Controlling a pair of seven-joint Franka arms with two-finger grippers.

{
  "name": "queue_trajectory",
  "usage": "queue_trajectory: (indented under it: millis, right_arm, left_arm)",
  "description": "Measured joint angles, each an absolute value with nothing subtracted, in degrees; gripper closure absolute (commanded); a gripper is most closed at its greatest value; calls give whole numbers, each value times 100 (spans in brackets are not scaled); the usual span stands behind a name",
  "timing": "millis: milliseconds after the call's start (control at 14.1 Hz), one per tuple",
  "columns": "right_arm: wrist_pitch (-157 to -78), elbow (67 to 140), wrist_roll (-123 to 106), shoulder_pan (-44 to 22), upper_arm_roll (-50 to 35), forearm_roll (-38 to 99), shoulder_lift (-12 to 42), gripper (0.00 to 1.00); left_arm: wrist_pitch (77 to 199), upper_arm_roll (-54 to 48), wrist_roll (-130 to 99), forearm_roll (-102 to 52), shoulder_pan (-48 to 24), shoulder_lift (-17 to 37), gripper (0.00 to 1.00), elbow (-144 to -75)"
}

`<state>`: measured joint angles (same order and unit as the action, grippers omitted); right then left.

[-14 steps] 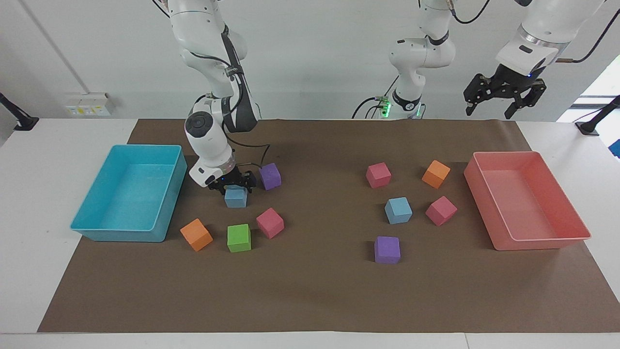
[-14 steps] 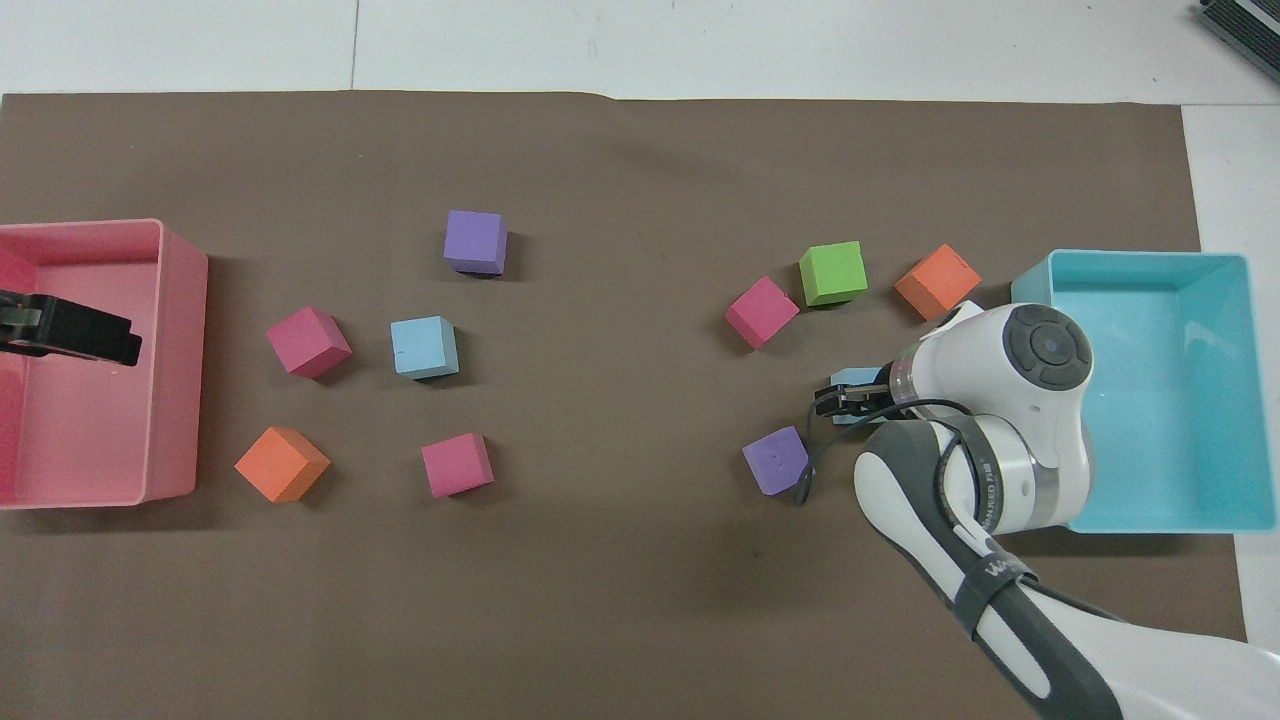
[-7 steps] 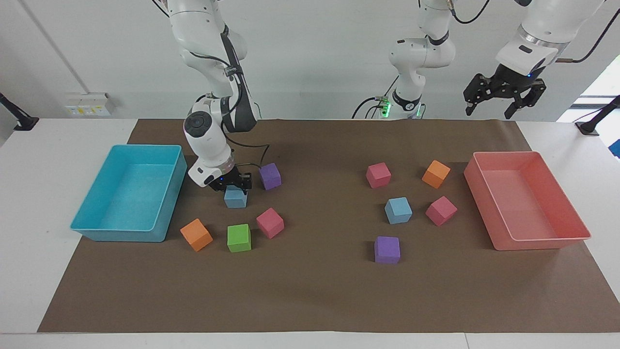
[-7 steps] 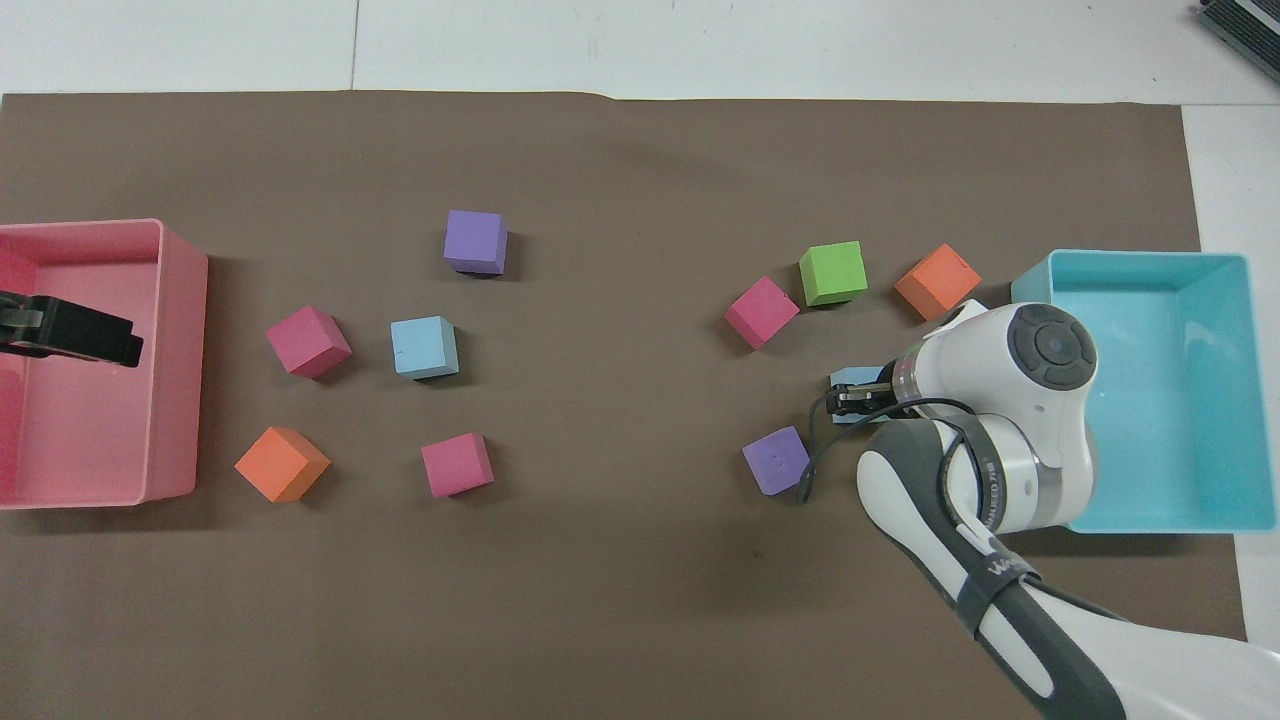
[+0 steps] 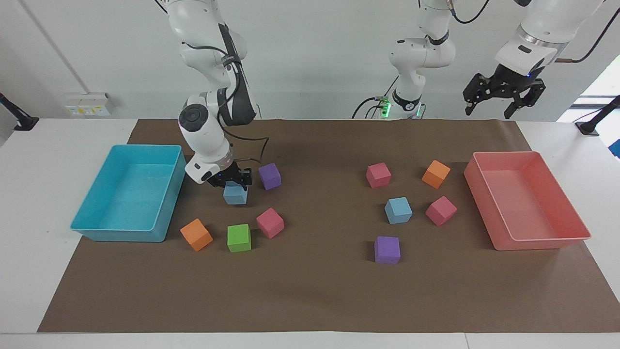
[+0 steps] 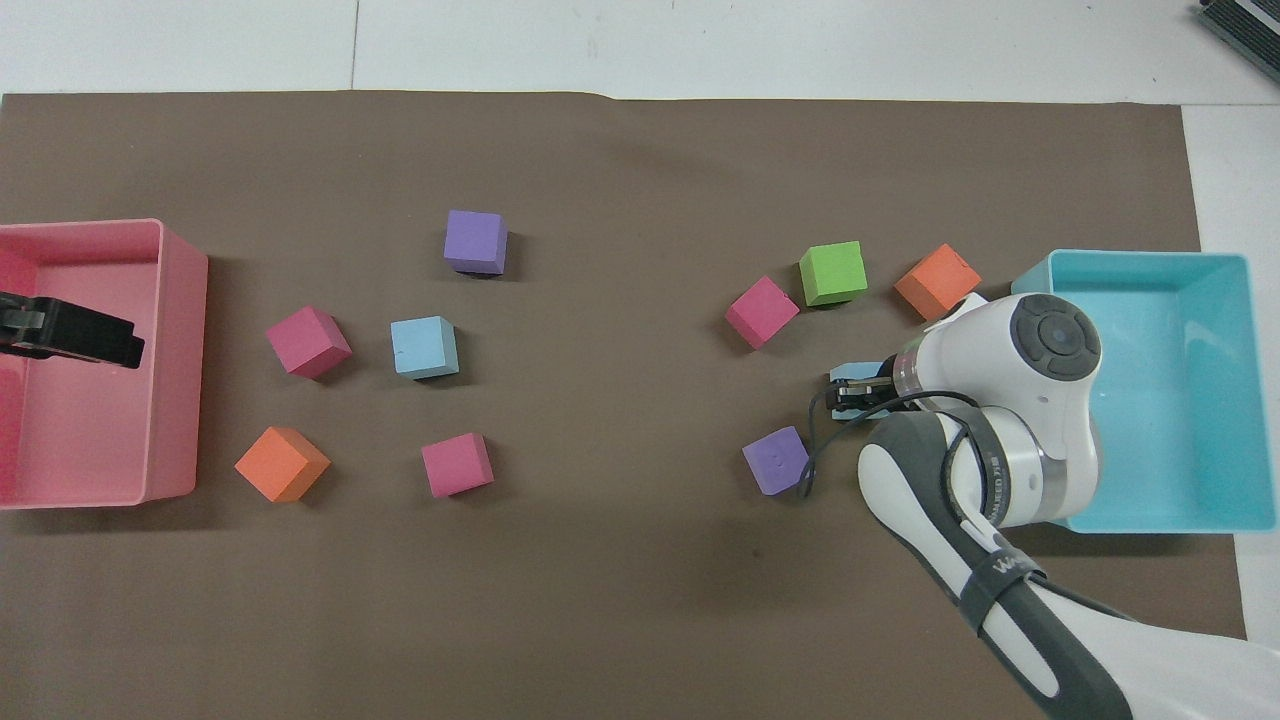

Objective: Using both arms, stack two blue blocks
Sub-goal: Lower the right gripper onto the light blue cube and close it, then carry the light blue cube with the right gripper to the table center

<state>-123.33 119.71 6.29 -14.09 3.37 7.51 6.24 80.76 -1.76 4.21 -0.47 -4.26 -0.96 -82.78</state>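
A blue block (image 5: 235, 194) is clamped between the fingers of the right gripper (image 5: 231, 183) and is held just above the brown mat (image 5: 319, 291), near the cyan tray (image 5: 87, 228) at the right arm's end of the table, beside a purple cube (image 5: 270, 176). The left gripper (image 5: 503, 95) is seen with its fingers spread and nothing in them, waiting high over the pink tray (image 5: 542, 242) at the other end. The second blue block (image 5: 398, 210) lies on the mat toward the pink tray, farther from the robots than the red cube (image 5: 378, 174).

1 light-blue cube (image 5: 235, 195) gripped beside the cyan tray (image 5: 97, 231); the other (image 5: 398, 210) lies flat among coloured cubes.
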Motion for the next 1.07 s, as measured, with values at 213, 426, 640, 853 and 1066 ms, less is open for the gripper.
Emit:
queue_trajectory:
  millis: [213,426,640,853,1066]
  right_arm:
    - [-11837,11804,635,-1409,337,750,299,100]
    - [-11443,11420,935,-1490,328,748,254,100]
    - [-11437,11189,1431,-1804,313,744,348,100]
    - [-11435,10899,1949,-2183,290,747,569,100]
    - [-11438,10431,2660,-2620,276,747,992,100]
  left_arm:
    - [8076,-176,422,-47,-426,-96,0,-8279]
    - [8076,-177,422,-47,-426,-97,0,-8280]
    - [8076,-181,422,-47,-426,-97,0,-8282]
    - [8076,-183,422,-47,-426,-98,0,-8283]
    - [8076,-185,422,-47,-426,-99,0,-8283]
